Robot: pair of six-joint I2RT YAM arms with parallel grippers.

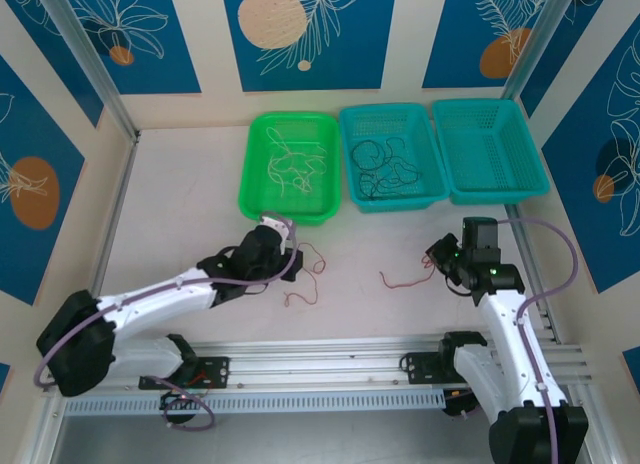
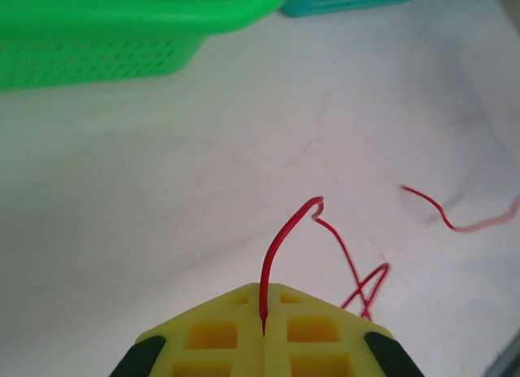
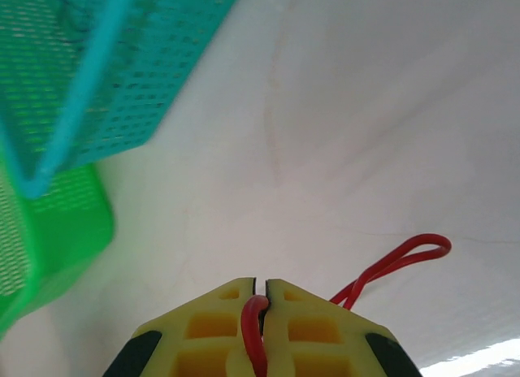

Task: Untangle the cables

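Two thin red cables lie on the white table. My left gripper (image 2: 264,289) is shut on one red cable (image 2: 284,235), which arches up from the yellow fingers and trails right into a loop (image 1: 303,284). My right gripper (image 3: 260,286) is shut on the other red cable (image 3: 253,328); its doubled loop (image 3: 402,259) lies to the right, and the cable (image 1: 400,278) trails left on the table from the right gripper (image 1: 438,256). White cables (image 1: 292,164) lie in the green basket (image 1: 248,174). Black cables (image 1: 385,164) lie in the middle teal basket (image 1: 348,159).
A third teal basket (image 1: 490,149) stands at the back right with nothing in it. The three baskets line the back of the table. Metal frame posts rise at both back corners, and an aluminium rail (image 1: 330,369) runs along the near edge.
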